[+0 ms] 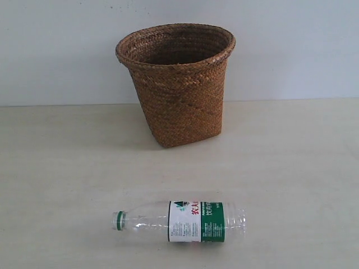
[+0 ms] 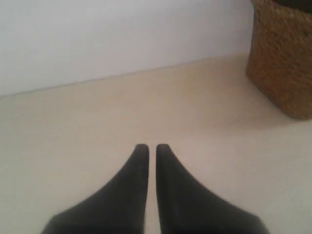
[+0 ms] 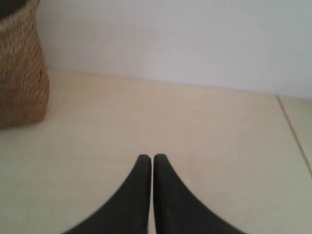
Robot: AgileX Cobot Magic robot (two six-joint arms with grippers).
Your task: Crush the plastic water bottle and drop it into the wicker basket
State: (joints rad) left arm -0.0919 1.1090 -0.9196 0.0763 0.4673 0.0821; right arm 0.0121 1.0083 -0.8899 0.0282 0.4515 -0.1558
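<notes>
The bottle [image 1: 185,221] lies on its side on the table [image 1: 56,168] at the front of the exterior view, uncrushed, its green cap [image 1: 118,220] pointing toward the left arm's side and its white-and-green label [image 1: 196,221] wrapped round the middle. Well behind it, and apart from it, the basket [image 1: 178,84] stands upright near the pale wall [image 1: 56,50], open mouth up, flared rim narrowing to a squarish base. In the left wrist view the left hand [image 2: 152,148] hangs over bare table with its two dark fingers drawn together, only a thin slit between the tips, and nothing between them; the basket's woven side stands ahead of the fingertips and off to one side, against the wall. In the right wrist view the right hand [image 3: 152,158] is likewise drawn together and holds nothing, over bare table; the basket stands ahead of its tips and off to one side, and a thin seam [image 3: 292,131] in the table runs on the hand's other side.
</notes>
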